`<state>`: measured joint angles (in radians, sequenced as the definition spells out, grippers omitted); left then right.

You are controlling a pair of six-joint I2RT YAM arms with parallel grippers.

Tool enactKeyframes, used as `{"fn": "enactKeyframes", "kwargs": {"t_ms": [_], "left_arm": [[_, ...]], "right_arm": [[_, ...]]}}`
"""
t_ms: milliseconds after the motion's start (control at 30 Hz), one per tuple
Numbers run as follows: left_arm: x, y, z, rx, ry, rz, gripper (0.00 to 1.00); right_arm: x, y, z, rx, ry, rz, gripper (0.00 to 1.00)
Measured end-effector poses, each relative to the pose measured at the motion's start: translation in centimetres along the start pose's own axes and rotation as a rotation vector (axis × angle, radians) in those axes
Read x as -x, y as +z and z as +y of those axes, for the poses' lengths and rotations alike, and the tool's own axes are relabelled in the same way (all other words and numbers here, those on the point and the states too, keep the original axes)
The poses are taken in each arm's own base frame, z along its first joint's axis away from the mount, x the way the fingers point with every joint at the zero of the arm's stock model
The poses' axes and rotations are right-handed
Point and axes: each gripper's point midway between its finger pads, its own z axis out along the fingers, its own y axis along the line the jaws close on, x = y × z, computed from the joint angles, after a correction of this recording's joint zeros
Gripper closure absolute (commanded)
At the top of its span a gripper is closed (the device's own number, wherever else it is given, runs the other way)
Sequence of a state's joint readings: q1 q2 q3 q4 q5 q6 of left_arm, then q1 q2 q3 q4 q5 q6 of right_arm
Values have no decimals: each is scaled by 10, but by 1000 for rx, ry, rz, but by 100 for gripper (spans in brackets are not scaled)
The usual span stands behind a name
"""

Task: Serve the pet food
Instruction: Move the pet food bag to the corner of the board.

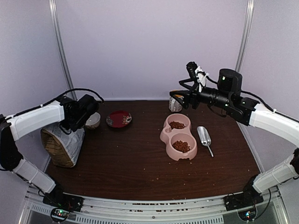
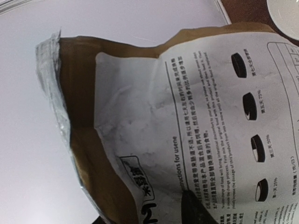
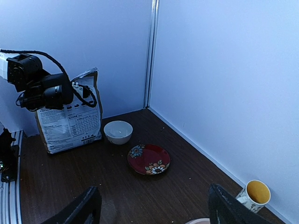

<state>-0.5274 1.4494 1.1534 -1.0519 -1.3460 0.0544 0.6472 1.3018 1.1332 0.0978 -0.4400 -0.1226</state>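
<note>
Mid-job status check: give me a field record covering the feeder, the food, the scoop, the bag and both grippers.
feeder: pink double bowl, mid-scene
food: kibble in both compartments
tool: metal scoop lying just right of the bowl, not held
source: paper bag upright at far left
left arm: left gripper at the bag's top, grip unclear
right arm: right gripper open, empty, raised behind the bowl

Crinkled paper bag (image 2: 140, 140), shiny metal scoop (image 1: 204, 136).
</note>
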Motion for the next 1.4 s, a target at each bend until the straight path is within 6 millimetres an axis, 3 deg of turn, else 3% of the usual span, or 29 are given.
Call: {"fn": "enactKeyframes", "kwargs": {"t_ms": [167,633,733,833,933,967,1167,1400], "left_arm": [[1,-12,14,-52,-68,-43,51],[16,-52,77,-171,-287,-188,43],[21,-65,89,-229,-354,-255,37],[28,-76,92,-289,-402,-318,22],[41,-85,91,-362,-455,-387,4],[47,-89,90,-392,-480,-415,3],[69,-111,82,-542,-587,-574,2],[76,-128,78,-667,-659,-685,2]], "right_arm": [[14,-1,-1,-1,-8,-25,20],[32,-1,-4,-6,27,-59,20],[32,-1,-8,-29,35,-61,19],[33,-2,-15,-71,48,-68,15],[30,-5,-24,-127,66,-67,10],[28,-7,-28,-148,77,-65,8],[7,-26,-64,-329,223,-14,7],[-27,-65,-108,-628,346,79,2]]}}
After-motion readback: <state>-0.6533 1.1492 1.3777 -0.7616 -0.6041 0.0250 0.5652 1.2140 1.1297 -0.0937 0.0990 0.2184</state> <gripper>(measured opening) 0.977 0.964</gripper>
